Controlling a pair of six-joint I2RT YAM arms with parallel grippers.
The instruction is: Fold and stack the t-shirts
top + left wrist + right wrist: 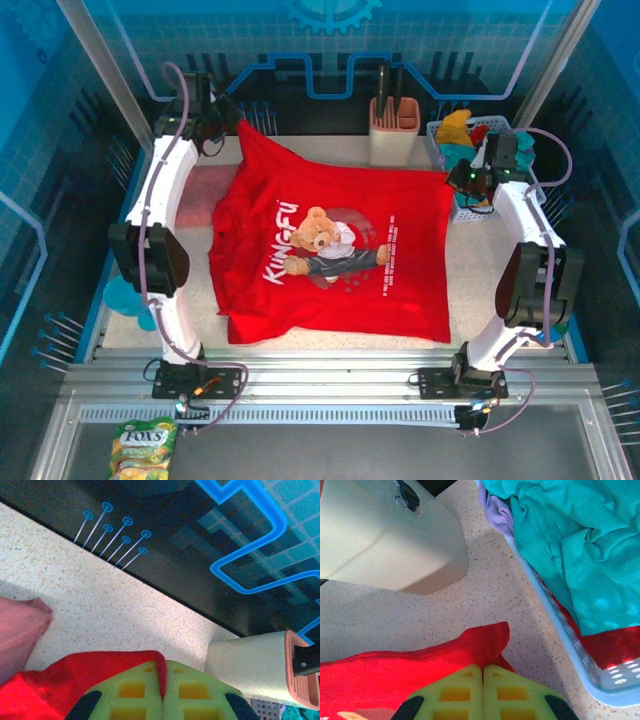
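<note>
A bright red t-shirt (330,255) with a bear graphic and white lettering lies spread across the middle of the table. My left gripper (232,122) is shut on its far left corner, where red cloth (165,667) is pinched between the yellow-green fingers (135,690). My right gripper (455,178) is shut on the far right corner, with red cloth (485,645) bunched at its fingertips. A dusty pink t-shirt (205,188) lies partly under the red one at the left (20,630).
A cream knife block (393,130) stands at the back, between the two grippers. A pale blue basket (462,212) holding teal, yellow and red clothes (570,545) sits at the back right, close beside my right gripper. A snack bag (145,445) lies at the front left.
</note>
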